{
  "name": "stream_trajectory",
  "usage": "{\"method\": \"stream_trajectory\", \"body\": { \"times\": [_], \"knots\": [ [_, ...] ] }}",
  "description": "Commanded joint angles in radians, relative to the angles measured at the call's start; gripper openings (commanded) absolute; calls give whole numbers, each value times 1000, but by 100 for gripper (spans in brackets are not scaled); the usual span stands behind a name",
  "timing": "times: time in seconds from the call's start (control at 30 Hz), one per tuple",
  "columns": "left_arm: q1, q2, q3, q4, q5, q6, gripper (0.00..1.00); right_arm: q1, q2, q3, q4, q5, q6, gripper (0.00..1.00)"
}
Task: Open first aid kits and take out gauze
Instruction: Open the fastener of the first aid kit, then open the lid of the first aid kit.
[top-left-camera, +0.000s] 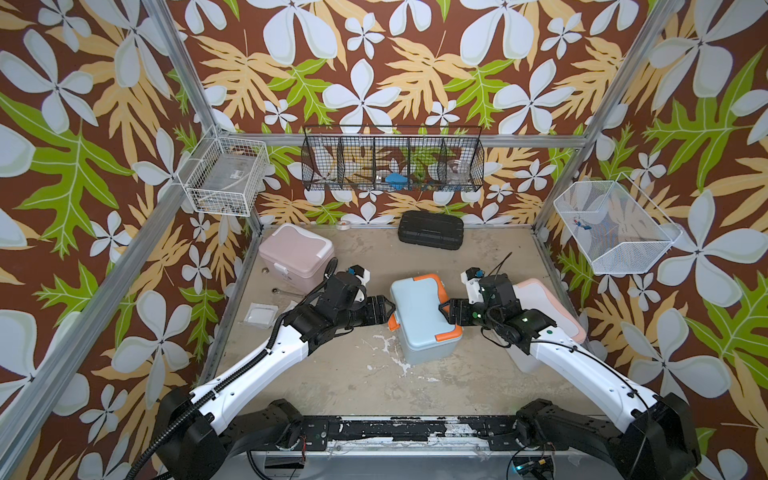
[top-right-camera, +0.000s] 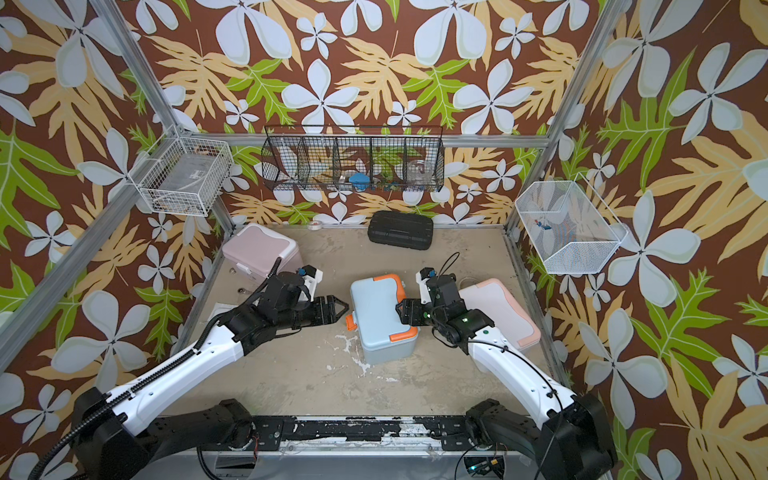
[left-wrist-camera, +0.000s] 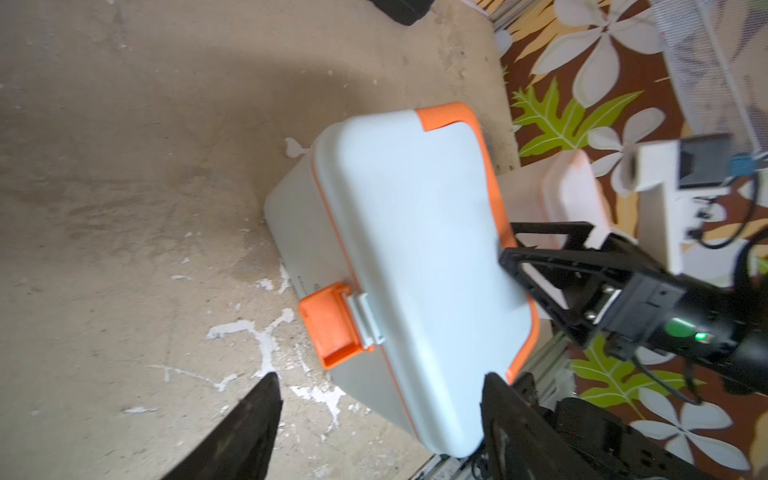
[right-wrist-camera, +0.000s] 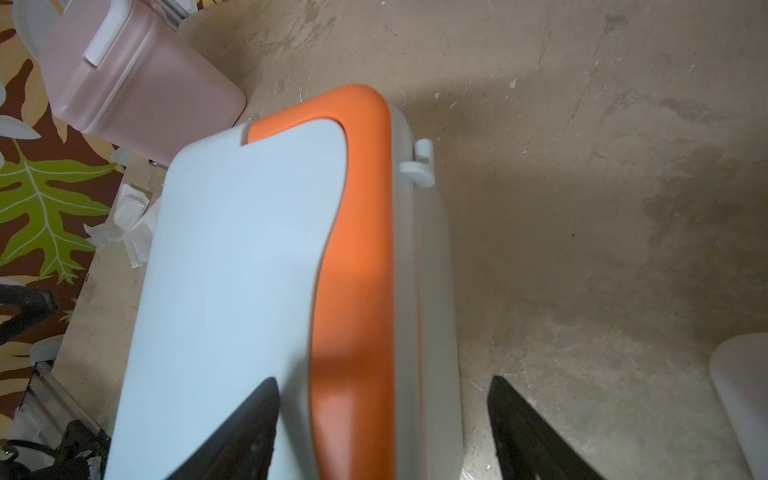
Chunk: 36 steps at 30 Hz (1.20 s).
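The light blue first aid kit (top-left-camera: 419, 307) (top-right-camera: 376, 307) with orange trim stands mid-table, lid down. My left gripper (top-left-camera: 390, 309) (left-wrist-camera: 380, 380) is open just left of it, level with the orange latch (left-wrist-camera: 332, 324). My right gripper (top-left-camera: 442, 309) (right-wrist-camera: 382, 380) is open at the kit's right edge, one finger over the lid and one past the side, straddling the orange handle (right-wrist-camera: 357, 249). The pink kit (top-left-camera: 297, 253) sits shut at the back left. The white kit with peach trim (top-left-camera: 536, 291) lies partly under my right arm. Gauze (top-left-camera: 261, 312) (right-wrist-camera: 133, 216) in clear packets lies at the table's left edge.
A flat black ribbed case (top-left-camera: 430, 230) lies at the back wall, with a tape roll (top-left-camera: 344, 225) to its left. A wrench (top-left-camera: 286, 293) lies near the pink kit. A black wire basket (top-left-camera: 392, 164) and two white baskets (top-left-camera: 226, 174) (top-left-camera: 611, 226) hang on the walls.
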Motion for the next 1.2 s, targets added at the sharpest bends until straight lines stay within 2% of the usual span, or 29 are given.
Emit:
{"method": "stream_trajectory", "body": {
  "times": [0.0, 0.37, 0.53, 0.67, 0.77, 1.0, 1.17],
  "knots": [
    [-2, 20, 2, 74, 144, -55, 78, 2, -15, -20, -115, -85, -41, 76],
    [-2, 80, -19, 95, 127, -41, 80, 16, -142, -108, -45, -313, 61, 71],
    [-2, 86, -17, 94, 123, -33, 81, 77, -143, -112, -34, -267, 97, 70],
    [-2, 99, -18, 101, 136, -33, 81, 77, -168, -69, -93, -133, 87, 70],
    [-2, 108, -11, 101, 141, -27, 81, 76, -173, -35, -114, -78, 82, 70],
    [-1, 144, 0, 100, 142, -10, 81, 70, -126, 8, -90, -72, 66, 71],
    [0, 173, 16, 113, 158, -9, 81, 59, -70, 23, -58, -146, 50, 71]
  ]
}}
